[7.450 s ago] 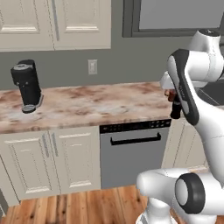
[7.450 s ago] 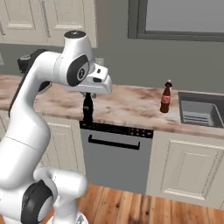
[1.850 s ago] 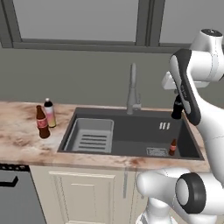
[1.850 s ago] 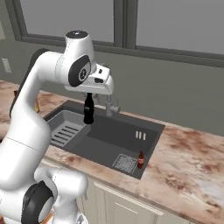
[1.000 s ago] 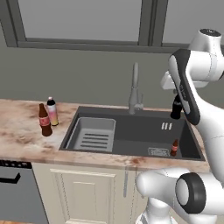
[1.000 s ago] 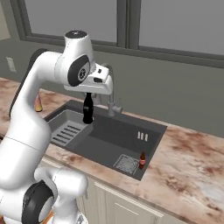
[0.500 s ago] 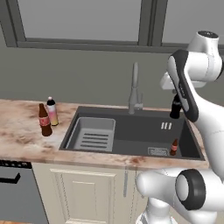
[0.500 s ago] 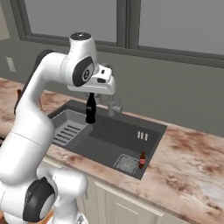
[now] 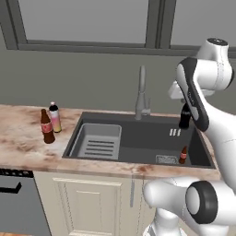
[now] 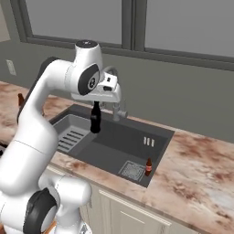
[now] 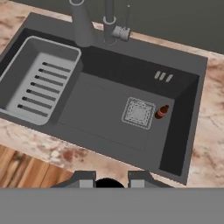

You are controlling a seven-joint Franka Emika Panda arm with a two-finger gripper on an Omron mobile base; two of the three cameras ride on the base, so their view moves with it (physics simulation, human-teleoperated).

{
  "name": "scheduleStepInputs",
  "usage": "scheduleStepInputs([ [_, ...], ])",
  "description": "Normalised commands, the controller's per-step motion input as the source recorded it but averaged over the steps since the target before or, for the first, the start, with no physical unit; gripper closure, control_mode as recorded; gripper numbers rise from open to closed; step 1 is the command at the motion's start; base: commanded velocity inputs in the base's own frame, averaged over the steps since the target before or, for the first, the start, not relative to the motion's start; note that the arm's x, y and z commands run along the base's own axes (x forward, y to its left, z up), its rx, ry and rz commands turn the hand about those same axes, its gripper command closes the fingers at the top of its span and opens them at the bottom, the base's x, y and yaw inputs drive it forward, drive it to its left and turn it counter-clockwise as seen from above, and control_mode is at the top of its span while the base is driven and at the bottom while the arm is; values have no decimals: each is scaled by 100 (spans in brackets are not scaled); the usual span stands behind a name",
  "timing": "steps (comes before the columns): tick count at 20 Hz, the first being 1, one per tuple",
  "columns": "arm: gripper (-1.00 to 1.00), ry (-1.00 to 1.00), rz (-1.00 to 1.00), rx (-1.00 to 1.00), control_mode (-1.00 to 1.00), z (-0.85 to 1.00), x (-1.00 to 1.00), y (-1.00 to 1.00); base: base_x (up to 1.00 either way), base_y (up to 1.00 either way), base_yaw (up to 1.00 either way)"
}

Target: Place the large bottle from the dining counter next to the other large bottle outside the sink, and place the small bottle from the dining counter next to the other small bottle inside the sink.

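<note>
- Black small bottle [image 10: 95,118] hangs by its neck from gripper [image 10: 97,104], jaws clenched on it, upright over sink [image 10: 155,132]; prob kept high to clear the rim before lowering.
- Hand view: bottle top just a dark blob betw fingertips [image 11: 85,179]; body cut off.
- Drain grate [image 11: 138,112] mid-basin, other small bottle [image 11: 162,111] touching-close at its 3 o'clock — the spot to set down beside.
- Ribbed tray [image 11: 37,85] at 9 o'clock of basin, faucet [image 9: 142,93] at 12.
- Far off, at 9 o'clock on wall counter: brown large bottle [image 9: 46,127] just beside pink white-capped bottle [image 9: 55,117], so large-bottle half looks done; labels too small to read.
</note>
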Motion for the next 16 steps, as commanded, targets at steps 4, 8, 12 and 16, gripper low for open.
scheduleStepInputs([
  [4,100,0,6,-2,-100,-26,-6,0,0,0,0],
  [8,100,-1,7,-2,-100,-28,-2,0,0,0,0],
  [12,100,-2,7,-2,-100,-33,-4,0,0,0,0],
  [16,100,-3,7,-1,-100,-39,-1,0,0,0,0],
])
